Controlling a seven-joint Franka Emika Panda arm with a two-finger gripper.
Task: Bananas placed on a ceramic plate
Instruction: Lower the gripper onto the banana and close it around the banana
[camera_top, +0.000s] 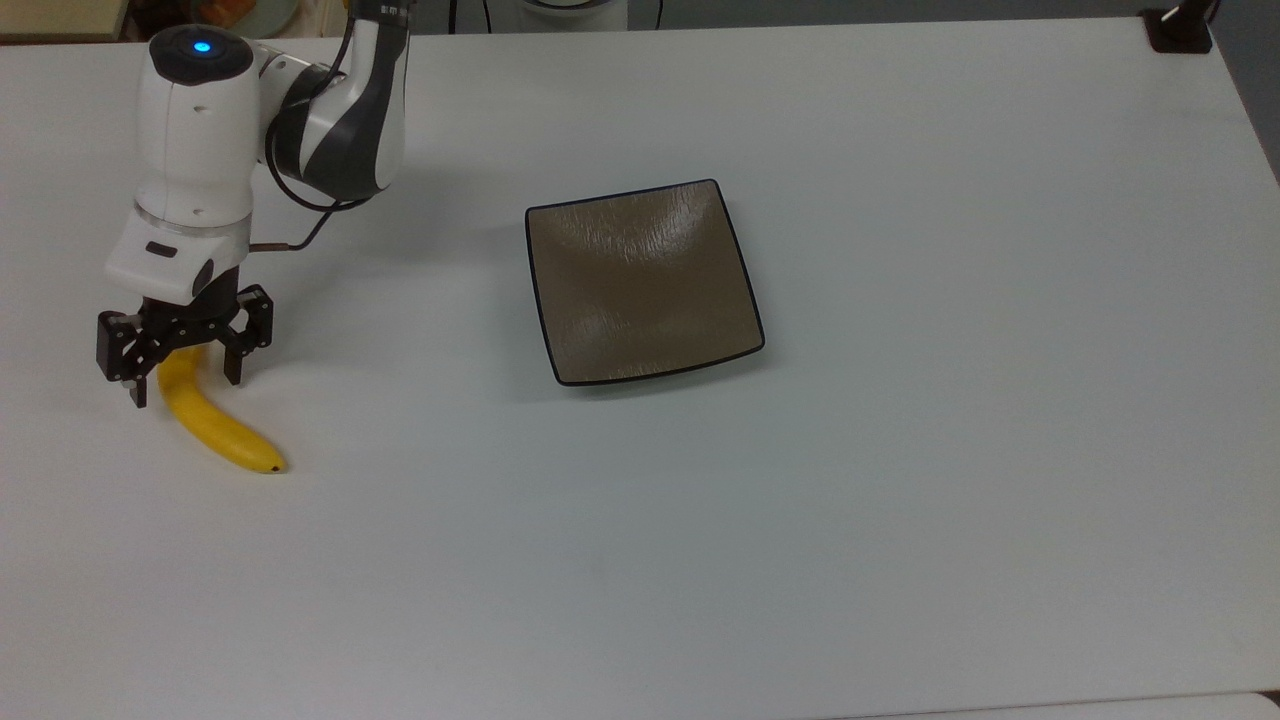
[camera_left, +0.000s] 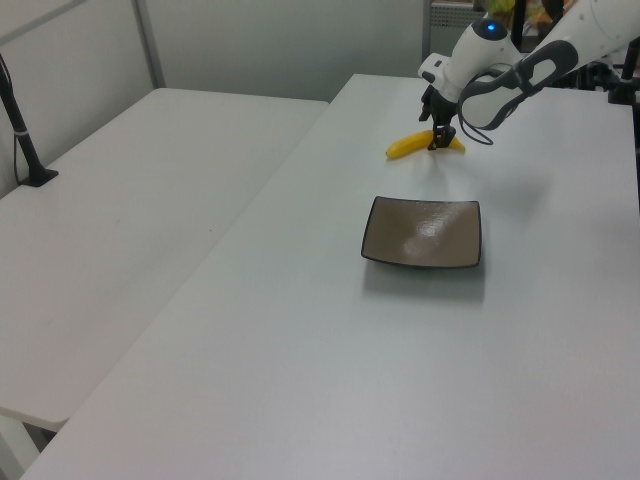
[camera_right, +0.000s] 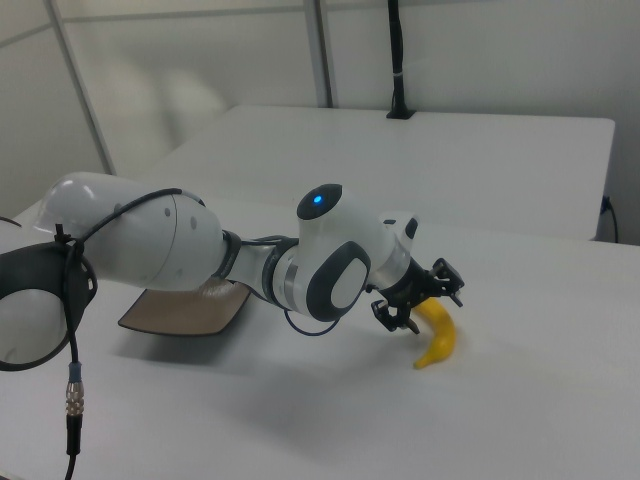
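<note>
Here the gripper (camera_top: 186, 380) stands open astride the stem end of the banana (camera_top: 215, 425) near the table's (camera_top: 900, 550) edge, the plate (camera_top: 640, 280) well apart mid-table.

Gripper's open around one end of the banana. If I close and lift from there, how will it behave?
The banana is curved and lies flat on the table, so it probably won't roll. The gripper straddles it near one end, so the long free end will likely droop or swing. Its smooth skin may slip; squeezing hard could bruise it.
</note>
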